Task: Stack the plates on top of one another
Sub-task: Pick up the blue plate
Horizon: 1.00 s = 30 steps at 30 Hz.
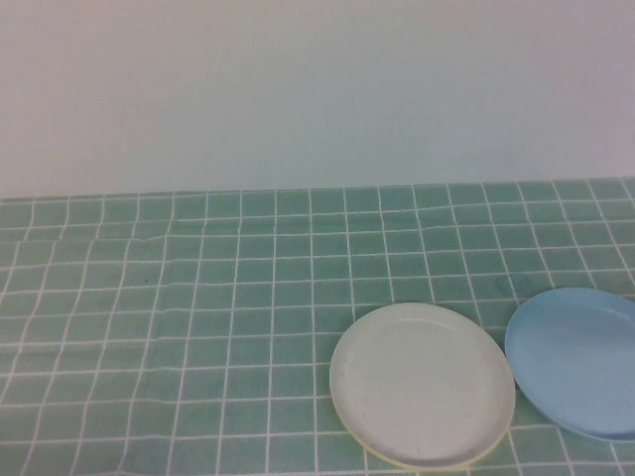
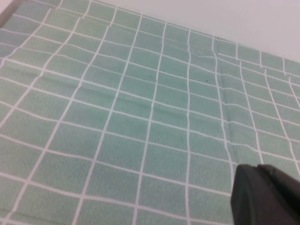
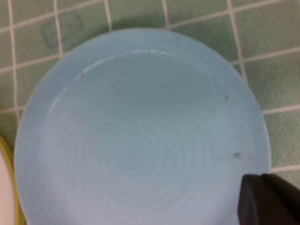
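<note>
The white plate (image 1: pixel 422 382) lies near the front of the table, right of centre, on top of the yellow plate (image 1: pixel 389 460), of which only a thin rim shows. The light blue plate (image 1: pixel 580 357) lies flat just to its right, touching it at the edge. Neither arm shows in the high view. My right gripper (image 3: pixel 261 177) hovers shut over the blue plate (image 3: pixel 140 136) near its rim, holding nothing; the yellow rim (image 3: pixel 10 178) shows at the edge of that view. My left gripper (image 2: pixel 258 166) is shut and empty above bare cloth.
A green checked tablecloth (image 1: pixel 198 297) with white lines covers the table, slightly creased on the left. A plain pale wall (image 1: pixel 317 89) rises behind the table's back edge.
</note>
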Tool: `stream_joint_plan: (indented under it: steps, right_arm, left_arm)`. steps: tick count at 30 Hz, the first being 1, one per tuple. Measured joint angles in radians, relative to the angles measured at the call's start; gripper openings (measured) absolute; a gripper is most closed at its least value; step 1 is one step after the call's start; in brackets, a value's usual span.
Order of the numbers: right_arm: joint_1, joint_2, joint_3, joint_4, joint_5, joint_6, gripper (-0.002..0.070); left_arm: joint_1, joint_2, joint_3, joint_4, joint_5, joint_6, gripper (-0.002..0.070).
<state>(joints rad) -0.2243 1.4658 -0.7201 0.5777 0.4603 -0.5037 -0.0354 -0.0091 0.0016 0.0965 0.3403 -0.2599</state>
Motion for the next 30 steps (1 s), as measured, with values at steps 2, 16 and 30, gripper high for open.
stream_joint_plan:
  steps: [2,16,30]
  right_arm:
    - [-0.002,0.014,0.000,0.000,0.002,-0.017,-0.0002]
    - [-0.005,0.075,-0.022,-0.051,-0.060,-0.010,0.0140]
    - [-0.005,0.183,-0.022,-0.061,-0.065,0.003,0.0172]
  left_arm:
    - [0.000,0.000,0.000,0.000,0.000,0.000,-0.0001]
    - [0.000,0.000,0.000,0.004,0.000,0.000,-0.0001]
    - [0.000,0.002,0.000,0.004,0.000,0.000,-0.0001]
